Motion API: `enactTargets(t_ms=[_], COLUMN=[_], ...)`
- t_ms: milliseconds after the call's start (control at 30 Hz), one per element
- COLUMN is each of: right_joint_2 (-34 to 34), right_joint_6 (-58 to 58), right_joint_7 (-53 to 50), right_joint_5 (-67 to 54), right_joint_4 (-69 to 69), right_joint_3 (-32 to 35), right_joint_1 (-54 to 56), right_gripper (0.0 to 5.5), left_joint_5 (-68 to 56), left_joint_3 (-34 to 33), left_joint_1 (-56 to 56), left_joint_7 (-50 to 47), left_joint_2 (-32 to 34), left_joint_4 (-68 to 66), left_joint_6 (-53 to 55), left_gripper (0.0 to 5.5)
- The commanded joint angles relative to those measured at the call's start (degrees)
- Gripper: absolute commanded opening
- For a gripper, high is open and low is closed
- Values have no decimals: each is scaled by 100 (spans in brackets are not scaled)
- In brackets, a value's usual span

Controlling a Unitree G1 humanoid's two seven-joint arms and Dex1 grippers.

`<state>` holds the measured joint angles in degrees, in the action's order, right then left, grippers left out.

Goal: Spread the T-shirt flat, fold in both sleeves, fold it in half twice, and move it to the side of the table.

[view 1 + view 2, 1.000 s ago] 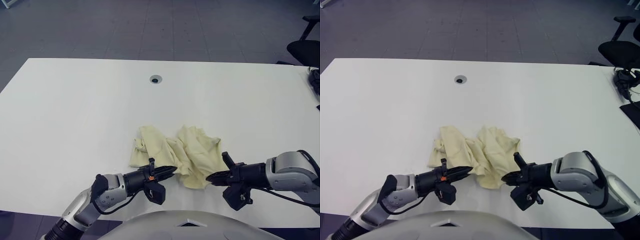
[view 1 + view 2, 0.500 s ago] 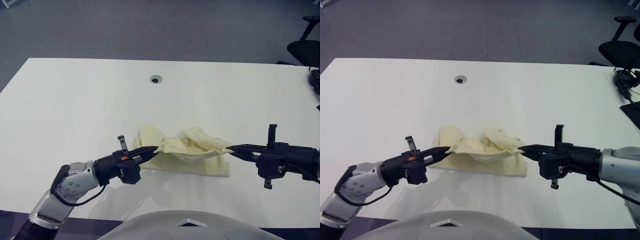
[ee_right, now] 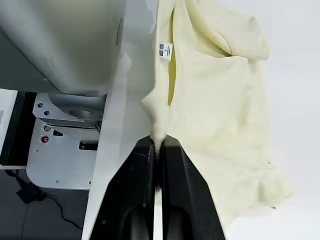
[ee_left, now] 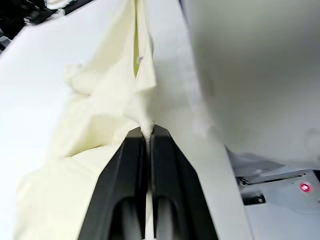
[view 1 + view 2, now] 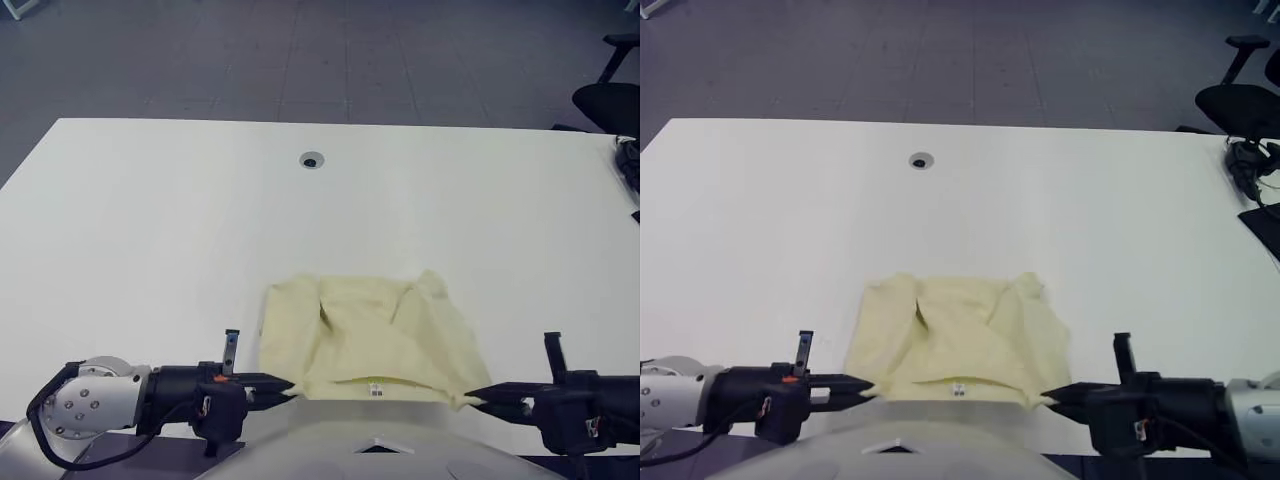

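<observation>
Now you have the pale yellow T-shirt (image 5: 365, 335) lying on the white surface (image 5: 150, 220), right at its near edge and roughly in the middle between the two arms. Your left claw (image 5: 283, 385) is pinched tight on the shirt's near left corner, and your right claw (image 5: 478, 397) is pinched tight on the near right corner. The hem between them runs in a fairly straight line along the surface's edge. In the left wrist view, the black fingers (image 4: 125, 175) sit closed with a thin peak of fabric squeezed between them. The right wrist view shows the same grip on the other corner. A small white label (image 5: 377, 390) sits just inside the near edge, about midway between the claws. The far part of the shirt is uneven, with creases and folded-over flaps. A round cable grommet (image 5: 312, 159) sits well beyond the shirt, and a black office chair (image 5: 1240, 100) stands on the floor past the surface's far right corner.
</observation>
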<state>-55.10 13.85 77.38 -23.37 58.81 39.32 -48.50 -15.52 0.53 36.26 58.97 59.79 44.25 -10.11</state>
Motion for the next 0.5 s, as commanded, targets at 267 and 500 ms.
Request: enactTargets(t_ms=[267, 500], right_joint_2=[-740, 21], right_joint_6=[756, 1418], right_joint_7=[-758, -694], right_joint_5=[1653, 2624], right_joint_4=[-976, -3132], right_joint_3=[-3497, -5980], right_joint_1=[1659, 4200], right_gripper=[1, 1], left_joint_5=[2518, 3388], left_joint_3=[1573, 2129], left_joint_1=[-843, -2332], left_joint_7=[-441, -1017], left_joint_2=[-567, -1456], left_joint_4=[-1007, -2640], left_joint_6=[477, 674], left_gripper=[0, 0])
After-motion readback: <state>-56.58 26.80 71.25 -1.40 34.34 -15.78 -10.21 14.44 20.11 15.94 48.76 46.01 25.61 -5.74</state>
